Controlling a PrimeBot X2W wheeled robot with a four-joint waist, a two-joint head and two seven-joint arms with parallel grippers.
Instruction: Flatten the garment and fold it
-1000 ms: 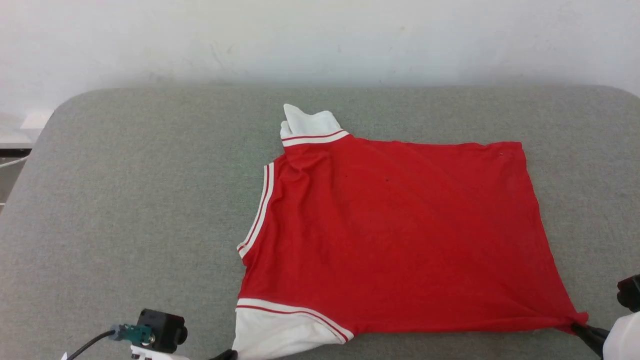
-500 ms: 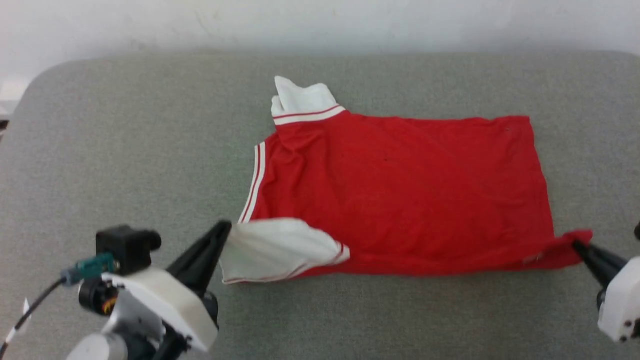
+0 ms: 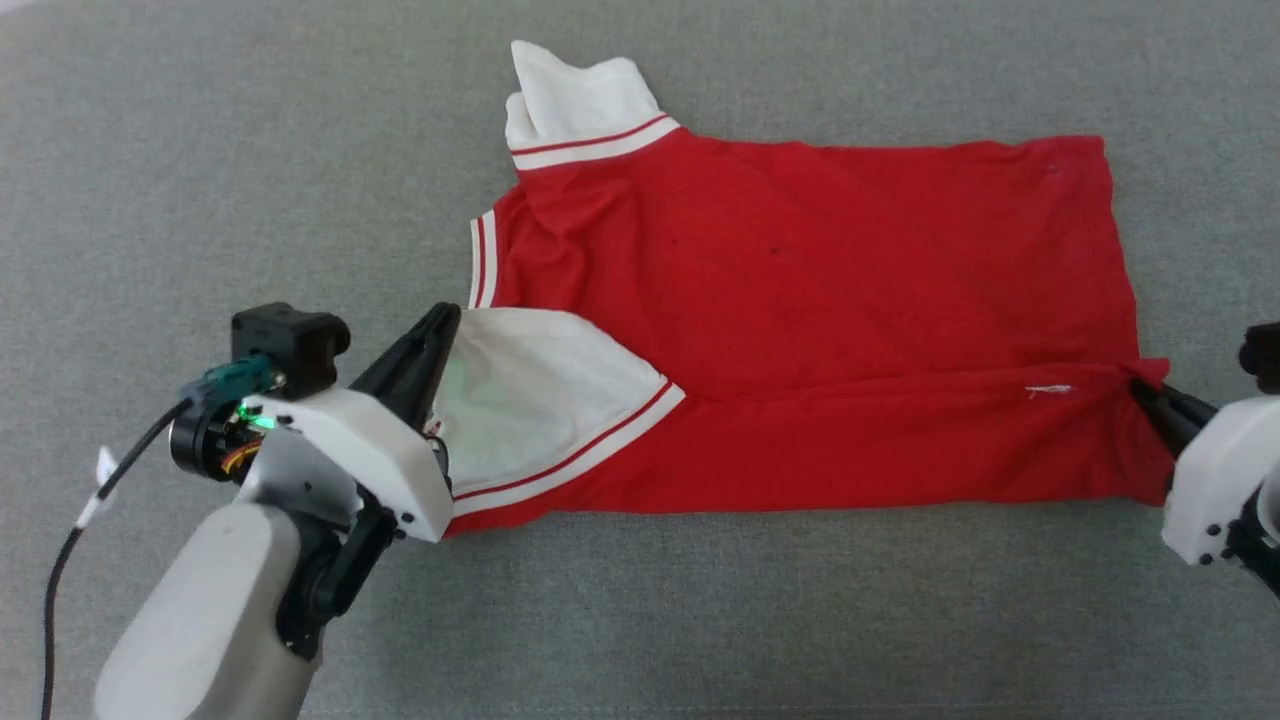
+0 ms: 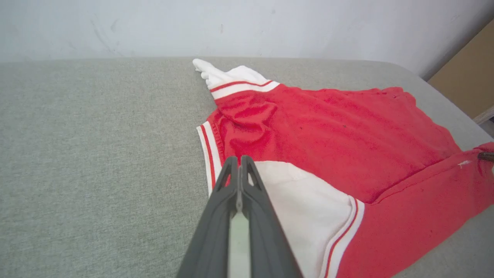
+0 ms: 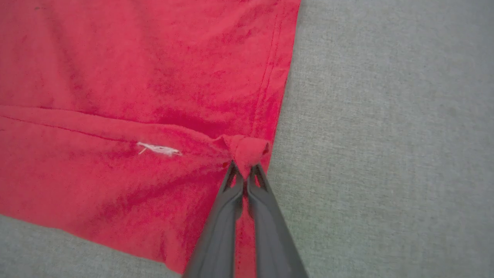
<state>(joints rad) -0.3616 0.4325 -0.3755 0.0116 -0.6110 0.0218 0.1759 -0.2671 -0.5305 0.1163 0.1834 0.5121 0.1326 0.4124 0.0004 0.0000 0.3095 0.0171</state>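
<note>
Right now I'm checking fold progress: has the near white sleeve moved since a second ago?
Yes. The left gripper carried the near sleeve over the garment toward the far sleeve, which stayed put.

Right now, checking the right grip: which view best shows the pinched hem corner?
Right wrist view: close up, the right gripper is shut on the hem corner of the red T-shirt. The head view shows it small; the left wrist view barely catches it.
</note>
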